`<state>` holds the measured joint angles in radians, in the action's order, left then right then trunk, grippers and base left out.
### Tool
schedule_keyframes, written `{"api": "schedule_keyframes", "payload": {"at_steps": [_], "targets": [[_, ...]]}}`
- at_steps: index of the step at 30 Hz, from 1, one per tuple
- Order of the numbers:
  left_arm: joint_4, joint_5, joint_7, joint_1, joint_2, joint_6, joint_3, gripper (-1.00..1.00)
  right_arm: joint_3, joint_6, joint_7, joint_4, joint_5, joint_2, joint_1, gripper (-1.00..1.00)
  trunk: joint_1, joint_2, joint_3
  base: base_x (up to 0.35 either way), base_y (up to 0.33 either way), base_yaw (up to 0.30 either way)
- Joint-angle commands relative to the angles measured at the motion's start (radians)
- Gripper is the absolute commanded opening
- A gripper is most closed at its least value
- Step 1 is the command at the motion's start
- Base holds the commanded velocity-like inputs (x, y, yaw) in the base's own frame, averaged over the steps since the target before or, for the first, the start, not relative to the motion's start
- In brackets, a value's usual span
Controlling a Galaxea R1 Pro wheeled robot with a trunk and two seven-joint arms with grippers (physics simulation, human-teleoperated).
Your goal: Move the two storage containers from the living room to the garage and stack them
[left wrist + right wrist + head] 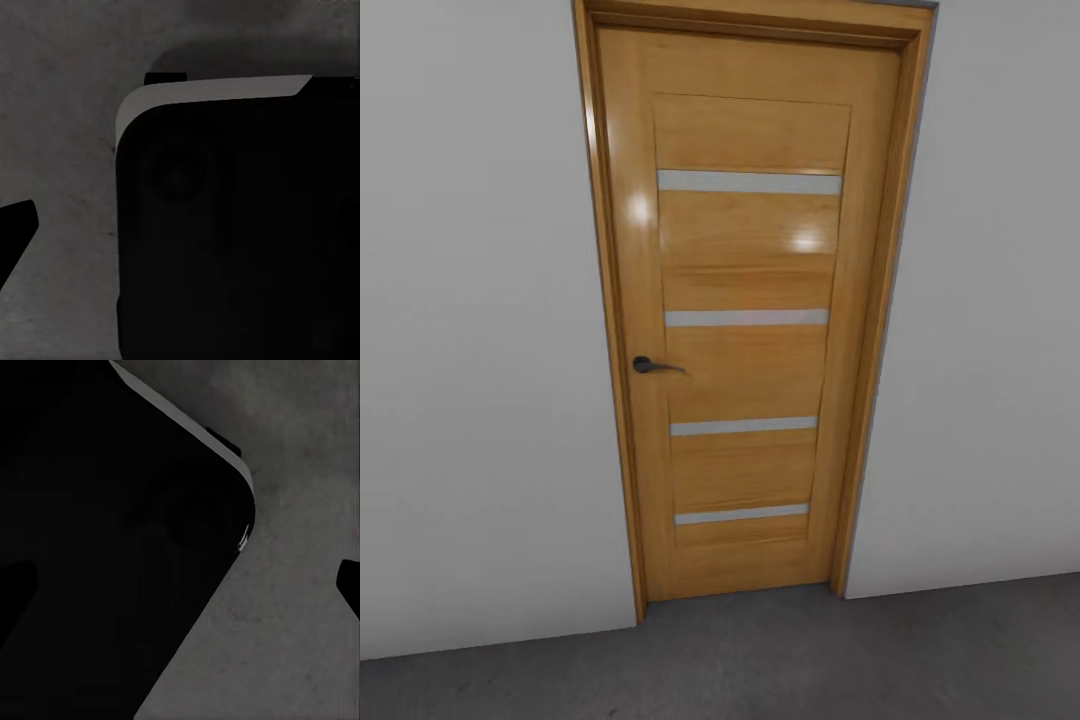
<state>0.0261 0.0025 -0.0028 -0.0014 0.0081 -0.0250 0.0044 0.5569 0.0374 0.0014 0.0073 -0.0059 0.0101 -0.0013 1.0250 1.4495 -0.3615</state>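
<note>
Head view: closed honey-coloured wood-plank door [745, 310] with four pale horizontal inset strips and a dark lever handle [655, 366], set in a pale grey wall [470, 330] above rough dark grey concrete floor [760, 660].

Orange-red storage bins: nowhere among these pictures; their location cannot be told.

Wrist views: mottled grey floor, much of it blocked by a large black rounded-corner body with a pale edge [225, 86], probably the robot's own base.

Claw state, both arms: only black finger slivers at the frame edges; cannot tell.

Risk: the door is shut, so driving forward would likely strike it.
</note>
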Motion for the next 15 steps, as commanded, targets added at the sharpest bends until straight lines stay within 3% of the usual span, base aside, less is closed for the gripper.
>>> {"api": "schedule_keyframes", "payload": {"at_steps": [1,9,15], "targets": [[0.0,0.0,0.0,0.0,0.0,-0.003,0.001,1.0,0.002,0.004,0.0,0.001,-0.001,0.002,0.0,1.0,0.0,0.0,-0.001,0.0,0.0,0.0],[0.0,0.001,0.0,0.0,0.0,-0.003,0.001,1.0,0.003,0.004,0.0,-0.001,0.0,0.003,0.0,1.0,0.0,0.0,-0.001,0.019,0.0,0.0],[0.0,0.002,0.001,0.0,0.001,-0.002,0.002,1.0,0.003,0.004,0.0,0.0,0.0,0.002,0.0,1.0,0.0,0.0,-0.001,0.252,0.0,0.0]]}}
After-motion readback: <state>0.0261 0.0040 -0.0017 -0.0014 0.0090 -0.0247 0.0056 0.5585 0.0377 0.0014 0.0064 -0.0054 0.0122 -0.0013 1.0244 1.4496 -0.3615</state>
